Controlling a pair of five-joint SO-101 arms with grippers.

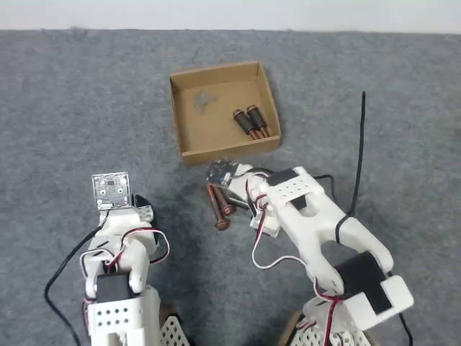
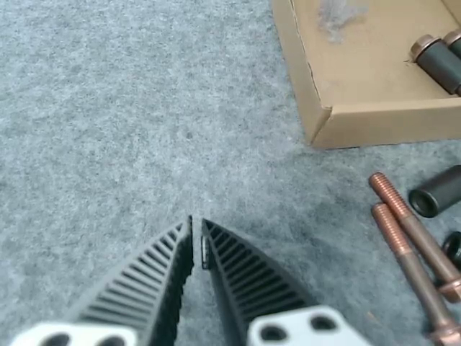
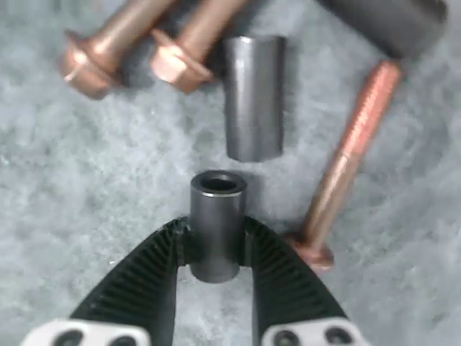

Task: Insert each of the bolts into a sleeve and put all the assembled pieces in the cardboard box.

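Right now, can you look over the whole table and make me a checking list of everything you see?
Surface: grey carpet-like cover.
Job's things: cardboard box holds two assembled pieces; three loose bolts and two loose sleeves lie outside it.
Clutter: grey smudge on the box floor.
Grippers: left gripper shut, empty, over bare cover; right gripper shut on a third sleeve.
Cables: black cable beside the right arm; red and white wires on the arms.
Surroundings: pale strip beyond the cover's far edge.
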